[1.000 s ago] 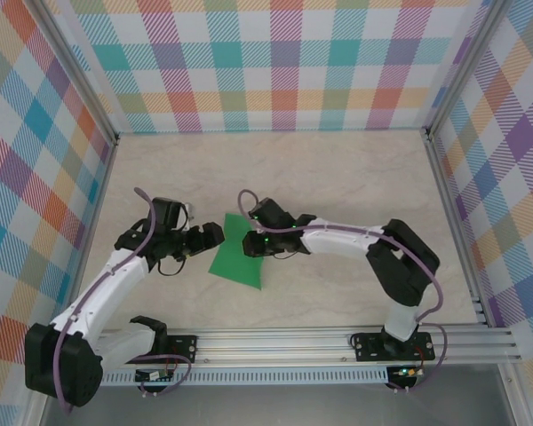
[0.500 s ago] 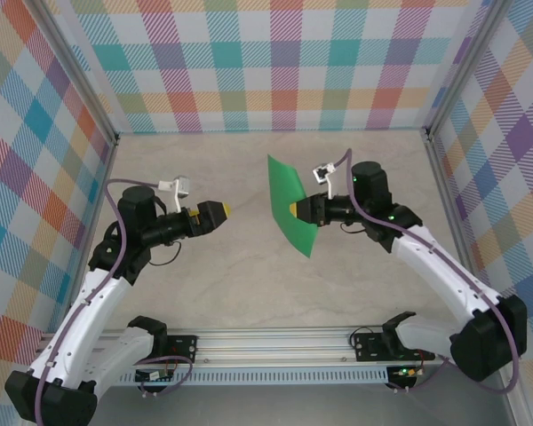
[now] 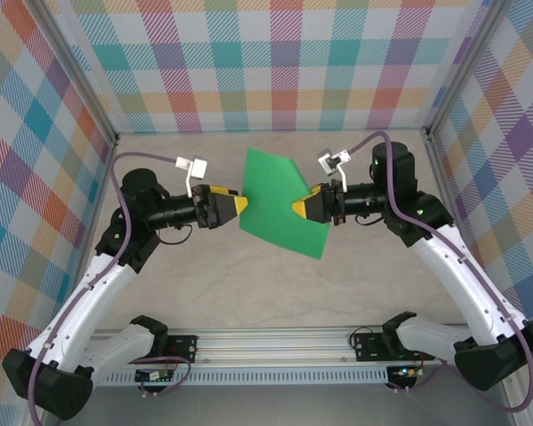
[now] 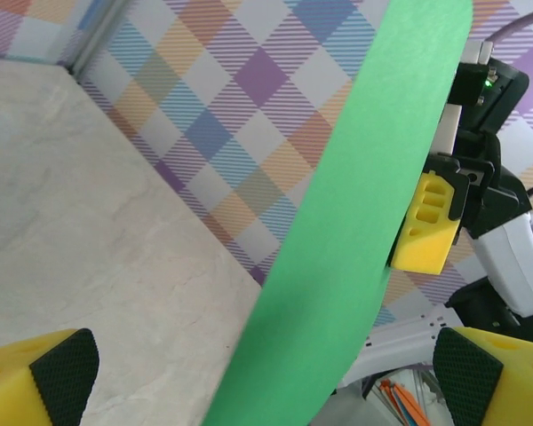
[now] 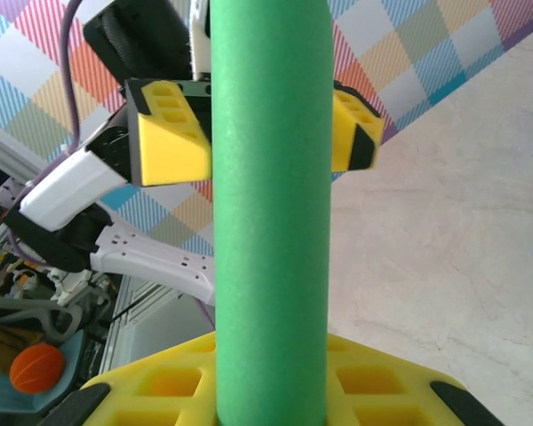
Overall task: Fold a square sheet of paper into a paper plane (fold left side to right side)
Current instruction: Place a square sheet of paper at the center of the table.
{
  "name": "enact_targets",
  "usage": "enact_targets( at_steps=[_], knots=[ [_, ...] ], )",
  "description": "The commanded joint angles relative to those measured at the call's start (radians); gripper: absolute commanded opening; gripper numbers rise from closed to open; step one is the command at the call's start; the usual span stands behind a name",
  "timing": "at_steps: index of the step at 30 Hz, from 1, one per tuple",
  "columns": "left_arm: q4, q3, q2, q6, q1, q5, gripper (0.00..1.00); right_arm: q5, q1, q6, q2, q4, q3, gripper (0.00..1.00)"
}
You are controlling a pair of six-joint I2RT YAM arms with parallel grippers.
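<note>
**Current state.** The square sheet of paper (image 3: 280, 200) is clear of the tabletop (image 3: 373, 164) and hangs in the air above the tabletop's middle. It is tilted, with its lower corner nearest the tabletop's near edge. No crease is visible on the green surface.

**Right end effector** (image 3: 304, 208). Positioned above the right-of-middle part of the tabletop and clamped on the sheet's right margin. In the right wrist view the paper (image 5: 271, 204) rises straight out of its yellow fingers.

**Left end effector** (image 3: 237, 204). Positioned above the left-of-middle part of the tabletop, with its fingers spread. In the left wrist view the two black pads (image 4: 64, 364) sit wide apart with the sheet's left margin (image 4: 355, 222) between them. Contact with either pad cannot be confirmed.

**Step in hand (judgement).** The left end effector is preparing to take the left edge. The left-to-right fold has not been made.

**Next move (judgement).**
1. Close the left fingers on the left margin, shallow and square to the edge.
2. Bring that margin across to meet the right margin, keeping the corners matched.
3. Support the doubled sheet on the tabletop before pressing the crease. Thin paper held in the air is likely to bow or slip.
</note>
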Motion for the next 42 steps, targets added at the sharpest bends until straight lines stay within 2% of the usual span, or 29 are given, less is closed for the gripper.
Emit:
enact_targets(
  at_steps=[1,7,11,12,13,15,18,20,22,27,32,35,38,42],
  knots=[
    [0.105,0.025,0.019,-0.012,-0.053,0.034,0.92,-0.041,0.000,-0.039,-0.021,-0.056,0.029,0.24],
    [0.129,0.005,0.000,-0.026,-0.078,-0.033,0.38,0.099,0.000,-0.020,-0.046,-0.099,0.033,0.26],
    [0.113,-0.017,-0.001,-0.039,-0.079,-0.092,0.08,0.240,0.000,-0.020,-0.081,-0.128,0.019,0.37],
    [0.094,-0.024,0.000,-0.040,-0.079,-0.126,0.02,0.302,0.000,-0.022,-0.086,-0.150,0.019,0.45],
    [0.071,-0.029,0.005,-0.045,-0.079,-0.171,0.00,0.378,0.001,-0.022,-0.093,-0.178,0.020,0.51],
    [0.018,-0.040,0.022,-0.050,-0.079,-0.249,0.00,0.551,0.000,-0.027,-0.104,-0.235,0.014,0.73],
    [-0.028,-0.042,0.087,-0.078,-0.079,-0.298,0.00,0.843,-0.001,-0.004,-0.130,-0.276,-0.030,0.96],
    [-0.045,-0.046,0.138,-0.095,-0.079,-0.322,0.00,1.032,-0.001,0.042,-0.138,-0.308,-0.062,1.00],
    [-0.066,-0.046,0.197,-0.094,-0.078,-0.353,0.00,1.141,-0.001,0.076,-0.138,-0.340,-0.094,1.00],
    [-0.095,-0.067,0.380,-0.064,-0.079,-0.438,0.00,1.136,0.000,0.133,-0.139,-0.311,-0.220,1.00],
    [-0.100,-0.081,0.569,-0.019,-0.079,-0.529,0.00,1.010,0.000,0.229,-0.105,-0.164,-0.368,0.98],
    [-0.082,-0.074,0.653,0.004,-0.079,-0.545,0.00,0.891,0.002,0.277,-0.023,-0.048,-0.428,0.91],
    [-0.143,-0.030,0.687,0.047,-0.078,-0.598,0.00,0.760,0.002,0.289,0.097,0.096,-0.454,0.82],
    [-0.197,0.011,0.678,0.077,-0.078,-0.628,0.00,0.670,0.000,0.312,0.287,0.190,-0.398,0.61]
  ],
)
